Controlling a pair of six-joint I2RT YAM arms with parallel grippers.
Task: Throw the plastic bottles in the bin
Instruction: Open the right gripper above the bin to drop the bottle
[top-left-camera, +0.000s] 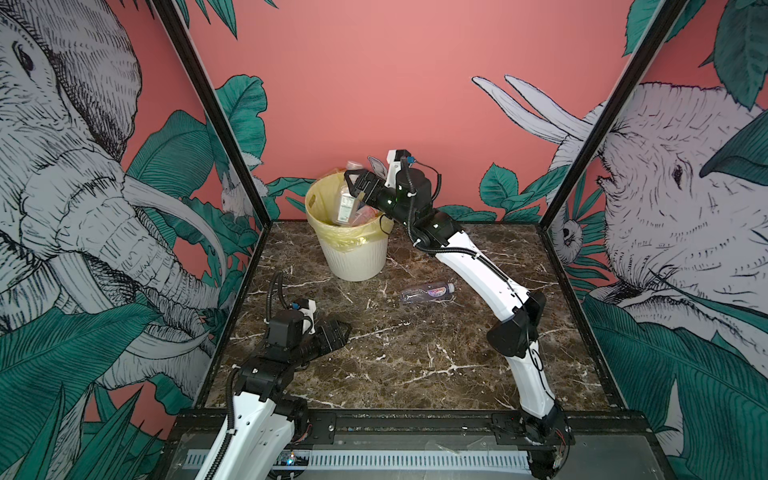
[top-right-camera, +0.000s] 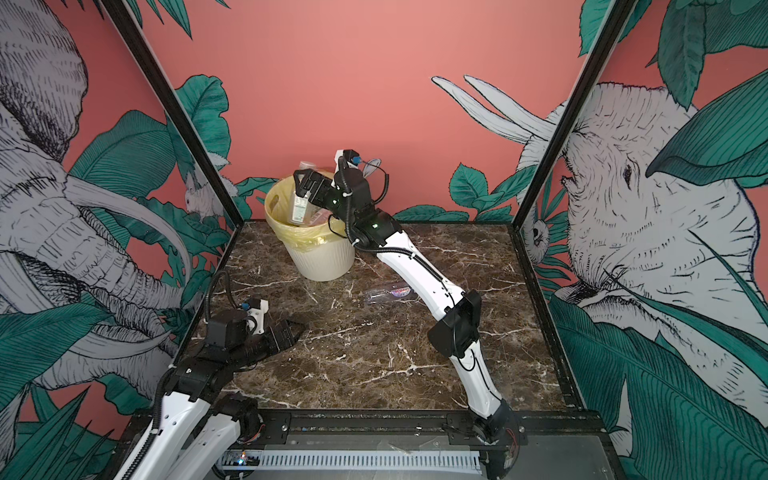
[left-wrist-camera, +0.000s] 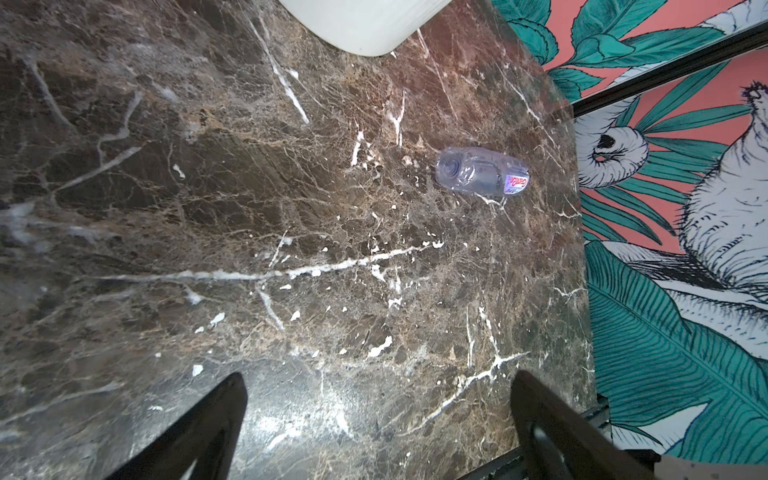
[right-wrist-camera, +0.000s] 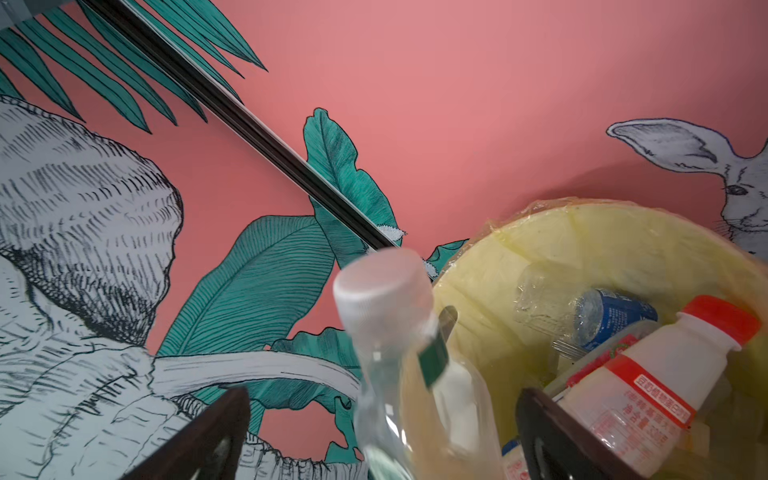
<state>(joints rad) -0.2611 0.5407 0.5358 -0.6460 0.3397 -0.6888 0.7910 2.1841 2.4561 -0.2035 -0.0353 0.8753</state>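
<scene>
Scene: the bin (top-left-camera: 353, 262), cream and ribbed with a yellow liner (top-left-camera: 320, 208), stands far-left on the marble bench (top-left-camera: 415, 357), close to the mural wall (top-left-camera: 374, 83). Contents seen from the right wrist view: a blue-label bottle (right-wrist-camera: 611, 320), a red-capped white bottle (right-wrist-camera: 665, 374), and others that are partly hidden.

Over the bin mouth: the right gripper (top-left-camera: 351, 185). The arm reaches far and leftward from its near-right base, with the elbow bent over mid-bench and the gripper nearly level. The fingers (right-wrist-camera: 552, 432) are spread wide and grip nothing. A white-capped clear bottle (right-wrist-camera: 386, 316) sits between them, blurred and touching neither. In both top views its green-and-white label shows tilted inside the rim.

Mid-bench: a pink-label clear bottle (top-left-camera: 428, 292) lies on its side, nearer than the bin, to its right and apart from it. The right forearm (top-right-camera: 419, 266) passes just beside its cap end and covers that end in a top view.

Near-left: the left gripper (top-left-camera: 336, 332) is low over the bench and points rightward, fingers wide apart and empty.
</scene>
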